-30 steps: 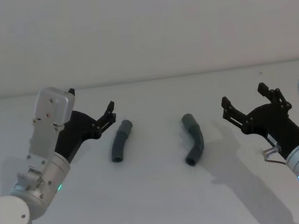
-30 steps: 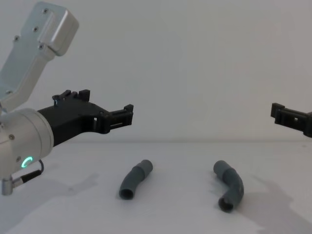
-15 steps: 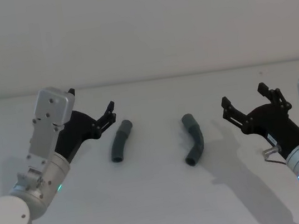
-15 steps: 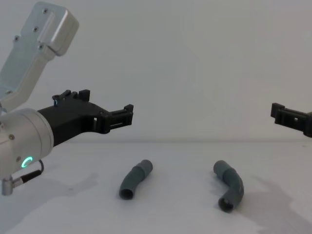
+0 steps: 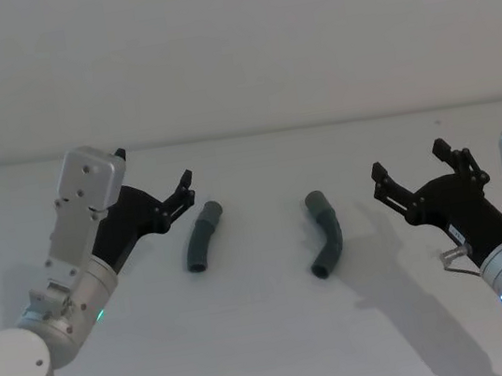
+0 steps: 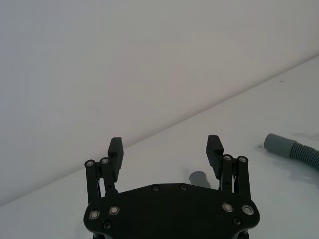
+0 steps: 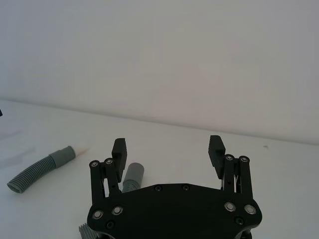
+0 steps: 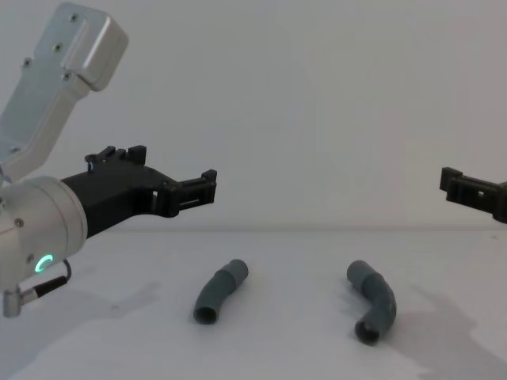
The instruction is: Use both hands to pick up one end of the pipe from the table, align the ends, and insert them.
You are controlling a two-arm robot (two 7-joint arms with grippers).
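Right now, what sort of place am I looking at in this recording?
Most likely a bare robot test bench in a lab: a plain white table against a blank white wall, two grey pipe pieces lying apart on it, and the left gripper and right gripper open, raised at either side.

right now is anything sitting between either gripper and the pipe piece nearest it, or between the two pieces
Nothing visible does. The left gripper, open, is raised beside the left pipe piece, and the right gripper, open, beside the right pipe piece; neither touches. Between the two pieces there is just the white table.
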